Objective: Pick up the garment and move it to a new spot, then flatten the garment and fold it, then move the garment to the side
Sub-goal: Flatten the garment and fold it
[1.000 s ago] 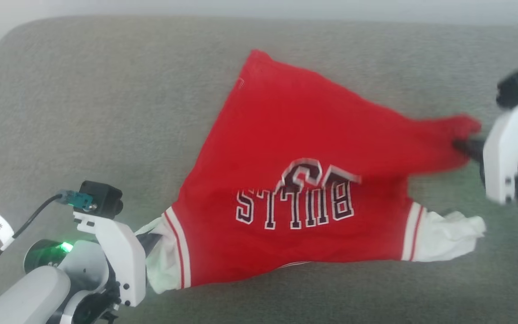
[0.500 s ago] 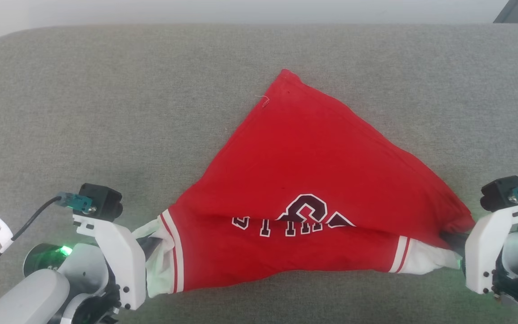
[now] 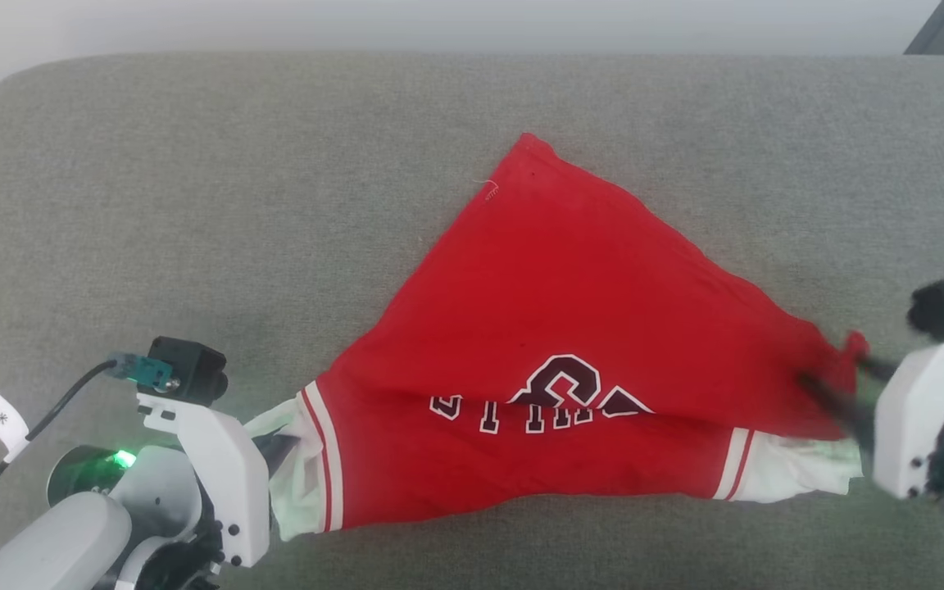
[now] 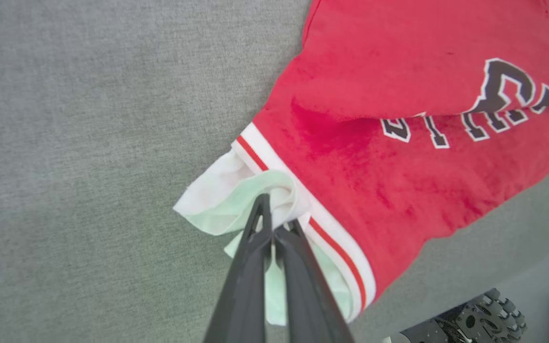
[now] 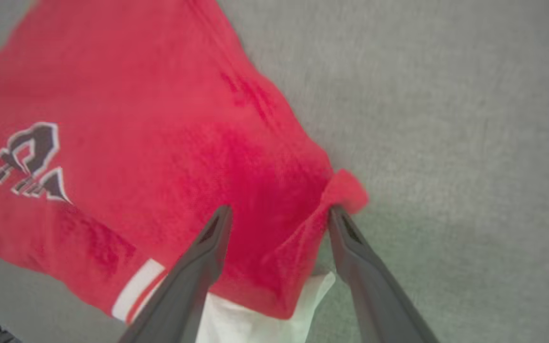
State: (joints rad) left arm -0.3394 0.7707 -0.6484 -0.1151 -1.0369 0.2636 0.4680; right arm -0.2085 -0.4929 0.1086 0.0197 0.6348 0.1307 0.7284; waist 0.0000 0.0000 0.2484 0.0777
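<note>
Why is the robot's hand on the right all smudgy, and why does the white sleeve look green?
Head view: the right gripper is smeared, probably motion blur, while the lettering is crisp. Left wrist view: the white sleeve has a green tint, likely from the green light on the arm. Right wrist view: the shirt looks soft and unfocused.

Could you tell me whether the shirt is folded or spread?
Partly folded: a red flap of the shirt covers half its lettering.

Soft matt red cloth garment (image 3: 570, 295), rough grey woven cushion (image 3: 193, 205)
</note>
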